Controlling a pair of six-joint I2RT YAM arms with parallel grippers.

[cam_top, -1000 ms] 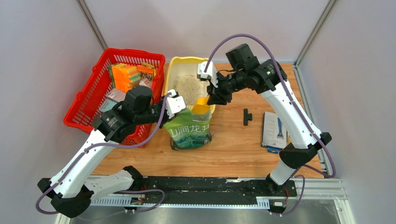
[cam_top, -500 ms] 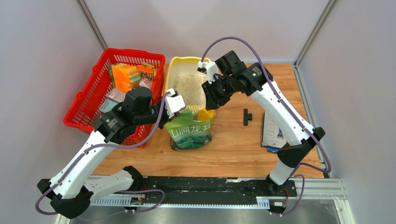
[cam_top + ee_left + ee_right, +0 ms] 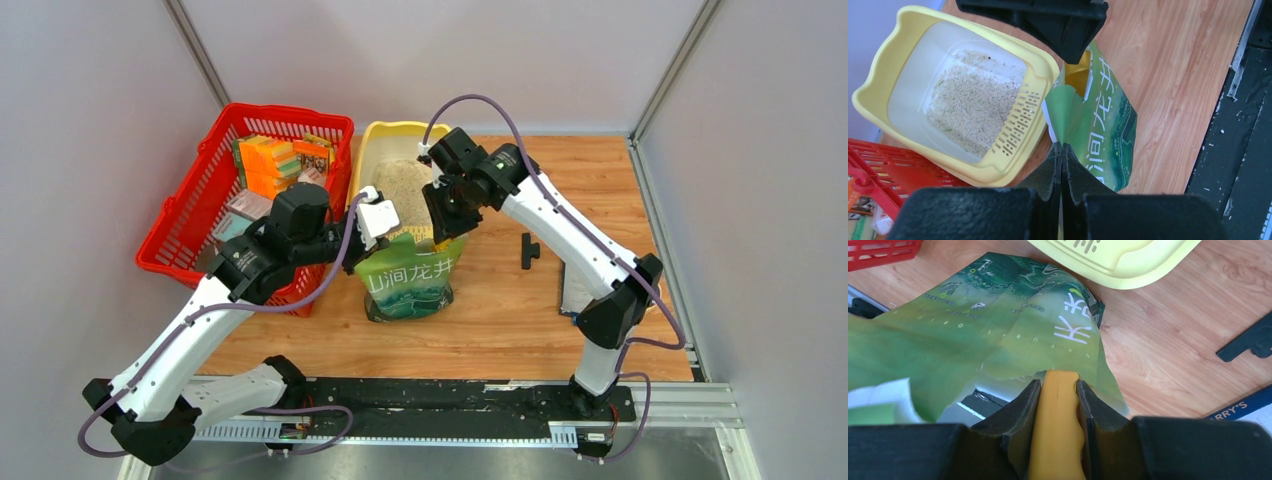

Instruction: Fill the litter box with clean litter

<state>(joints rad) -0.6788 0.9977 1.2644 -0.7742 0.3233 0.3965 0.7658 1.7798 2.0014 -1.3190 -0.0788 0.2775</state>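
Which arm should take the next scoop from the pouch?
Right. The right fingers clamp the yellow scoop at the mouth of the green pouch, beside the litter box; the left fingers are shut on the pouch's edge, steadying it.

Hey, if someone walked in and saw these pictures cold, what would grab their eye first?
Probably the green pouch standing mid-table, its torn top pinched by the left pincer while the right pincer grips a yellow scoop at its open mouth. Just behind it sits the pale yellow litter box, part-filled with beige litter, with a bright red basket of packages to its left.
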